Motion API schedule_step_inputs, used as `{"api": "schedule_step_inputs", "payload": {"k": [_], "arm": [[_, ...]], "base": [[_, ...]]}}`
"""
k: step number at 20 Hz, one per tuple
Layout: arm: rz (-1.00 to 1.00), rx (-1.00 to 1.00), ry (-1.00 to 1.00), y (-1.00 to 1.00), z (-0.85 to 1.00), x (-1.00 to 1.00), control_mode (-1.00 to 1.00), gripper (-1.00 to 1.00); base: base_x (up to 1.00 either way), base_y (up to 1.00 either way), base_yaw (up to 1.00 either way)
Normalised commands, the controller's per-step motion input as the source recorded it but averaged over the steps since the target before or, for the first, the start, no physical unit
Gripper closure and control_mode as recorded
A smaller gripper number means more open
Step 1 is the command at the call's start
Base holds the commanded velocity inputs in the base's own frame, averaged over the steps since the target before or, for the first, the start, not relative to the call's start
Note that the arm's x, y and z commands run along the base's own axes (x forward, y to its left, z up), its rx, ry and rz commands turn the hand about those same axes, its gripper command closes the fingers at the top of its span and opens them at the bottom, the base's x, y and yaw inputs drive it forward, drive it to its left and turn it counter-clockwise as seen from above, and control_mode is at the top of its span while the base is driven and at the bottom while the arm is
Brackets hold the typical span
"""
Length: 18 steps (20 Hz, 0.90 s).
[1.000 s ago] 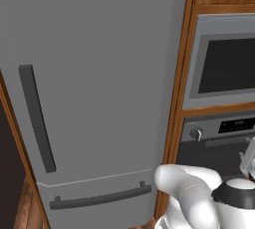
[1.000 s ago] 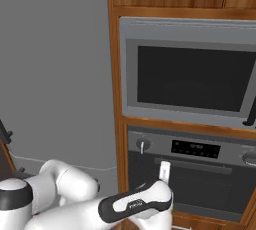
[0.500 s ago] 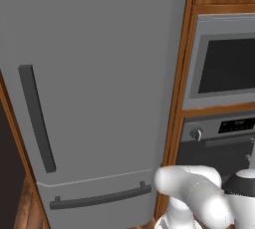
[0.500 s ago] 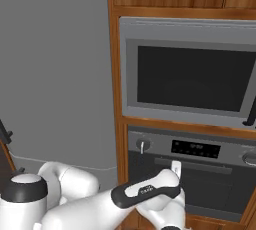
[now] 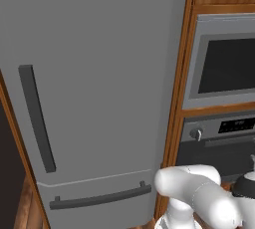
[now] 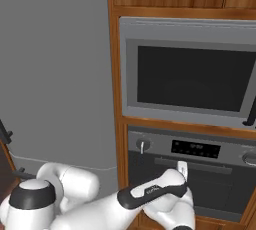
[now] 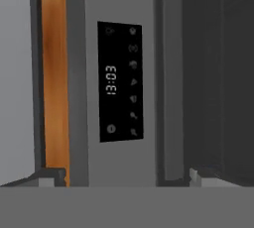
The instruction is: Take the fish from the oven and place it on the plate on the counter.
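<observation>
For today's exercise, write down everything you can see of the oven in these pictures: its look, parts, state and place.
The oven is a built-in steel-grey unit set in wooden cabinetry, directly below the microwave and right of the fridge. Its control strip carries a round knob at the left and a dark display panel reading 13:03. A horizontal bar handle crosses the dark door, which is closed. The open end effector faces the panel and handle without touching.

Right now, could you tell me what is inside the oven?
Its contents are hidden: the oven has its dark door shut, showing just the handle and display.
</observation>
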Motion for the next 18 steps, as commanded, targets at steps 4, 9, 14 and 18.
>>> {"api": "schedule_step_inputs", "payload": {"k": [4,9,14,18], "arm": [[0.18,0.09,0.00,0.00,-0.13,0.00,-1.00,-1.00],[0.22,0.14,0.03,0.00,-0.29,0.10,-1.00,-1.00],[0.03,0.05,0.00,0.00,-0.13,0.10,-1.00,-1.00],[0.00,0.00,0.01,0.00,-0.07,0.31,-1.00,-1.00]], "base": [[0.00,0.00,0.00],[0.00,0.00,0.00],[0.00,0.00,0.00],[0.00,0.00,0.00]]}}
